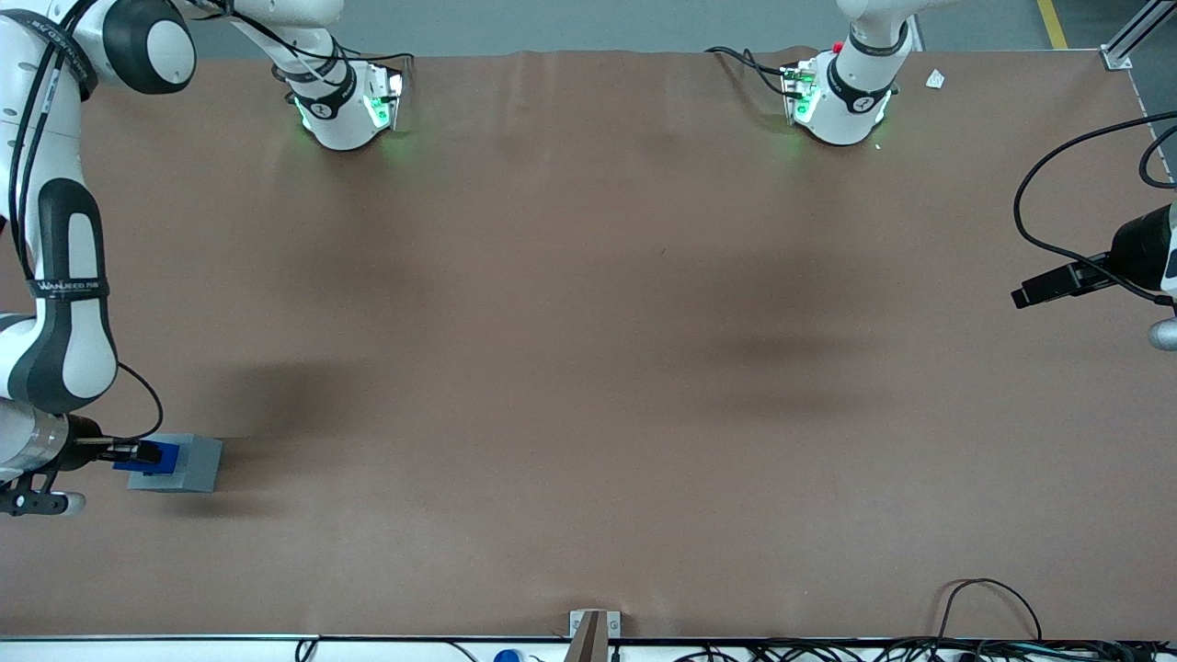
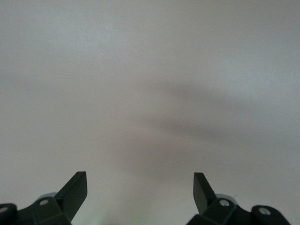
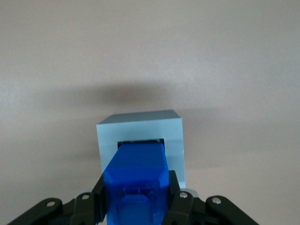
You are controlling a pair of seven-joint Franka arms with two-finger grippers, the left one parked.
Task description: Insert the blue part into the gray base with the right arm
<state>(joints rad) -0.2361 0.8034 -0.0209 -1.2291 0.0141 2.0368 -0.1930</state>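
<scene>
The gray base (image 1: 188, 464) sits on the brown table at the working arm's end, near the front camera. The blue part (image 1: 154, 457) is held over it by my right gripper (image 1: 138, 453), which is shut on the part. In the right wrist view the blue part (image 3: 137, 180) is clamped between the two black fingers (image 3: 174, 197), and its lower end reaches into the square recess in the top of the gray base (image 3: 140, 129). The recess is mostly hidden by the blue part.
The brown table (image 1: 588, 368) stretches wide toward the parked arm's end. Two arm bases (image 1: 345, 106) (image 1: 841, 101) stand at the edge farthest from the front camera. Cables (image 1: 993, 607) lie along the nearest edge.
</scene>
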